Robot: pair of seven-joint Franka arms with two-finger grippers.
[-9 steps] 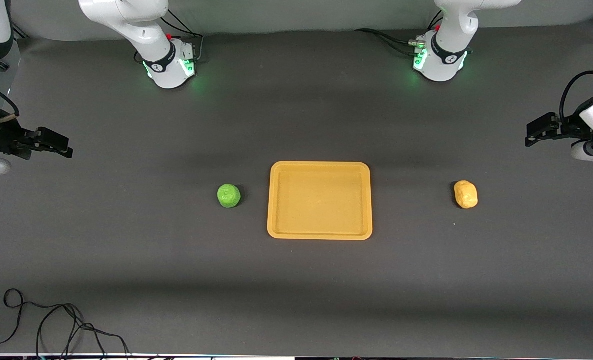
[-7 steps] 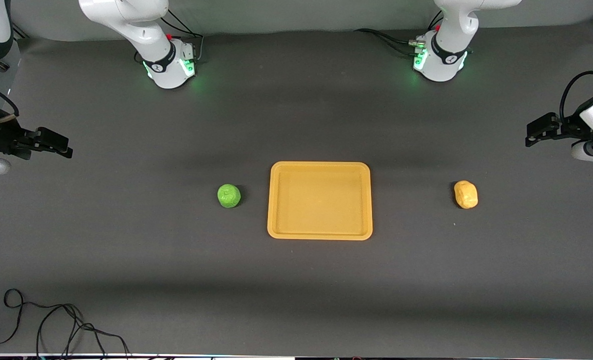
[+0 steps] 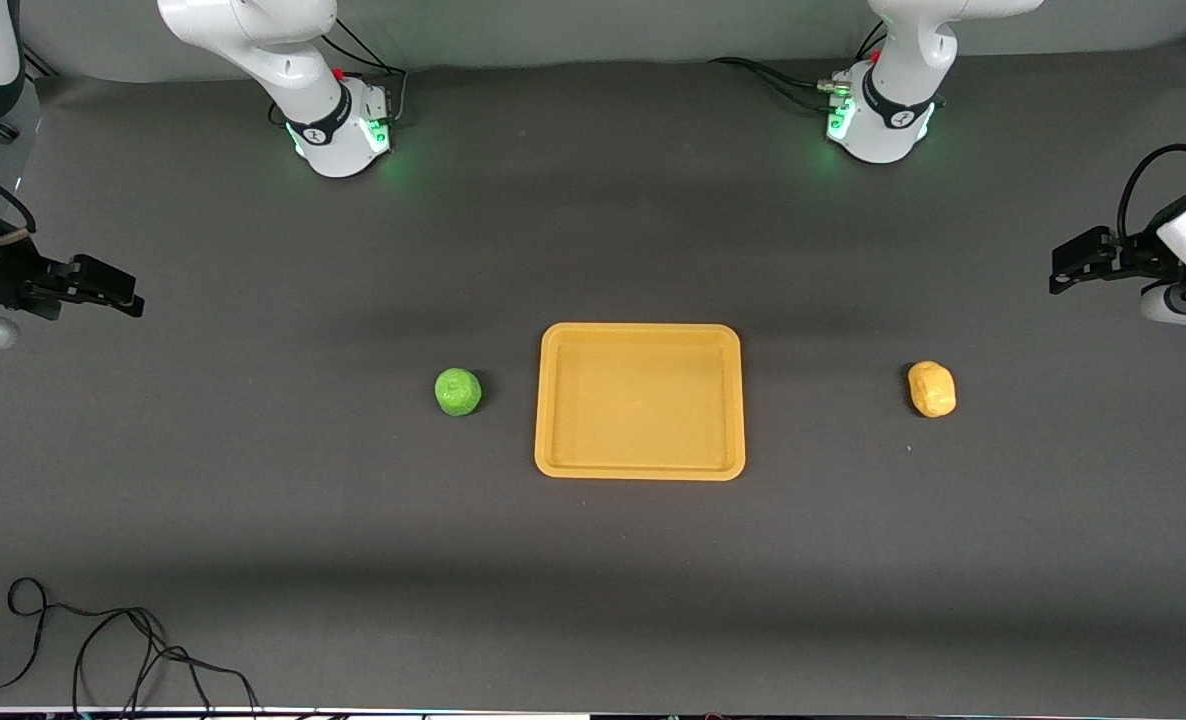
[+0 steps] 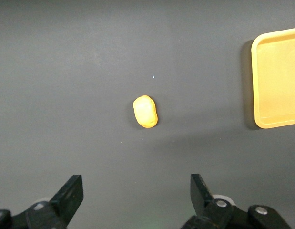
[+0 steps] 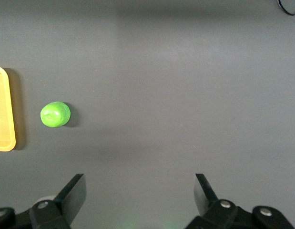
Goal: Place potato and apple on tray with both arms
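The yellow-orange tray (image 3: 639, 329) lies at the table's middle with nothing on it. The green apple (image 3: 458, 391) sits on the table beside it toward the right arm's end. The yellow-orange potato (image 3: 932, 389) sits beside it toward the left arm's end. My right gripper (image 3: 131, 293) hangs open and empty over the table's right-arm end, well away from the apple. My left gripper (image 3: 1059, 272) hangs open and empty over the left-arm end, away from the potato. The left wrist view shows the potato (image 4: 146, 111), a tray corner (image 4: 276, 81) and open fingers (image 4: 71, 193). The right wrist view shows the apple (image 5: 55, 114) and the tray's edge (image 5: 2, 109).
A loose black cable (image 3: 103, 640) lies at the table's edge nearest the front camera, toward the right arm's end. The two arm bases (image 3: 338, 130) stand along the table's edge farthest from the front camera.
Both grippers have stayed where they were. The apple, the potato and the tray have not moved.
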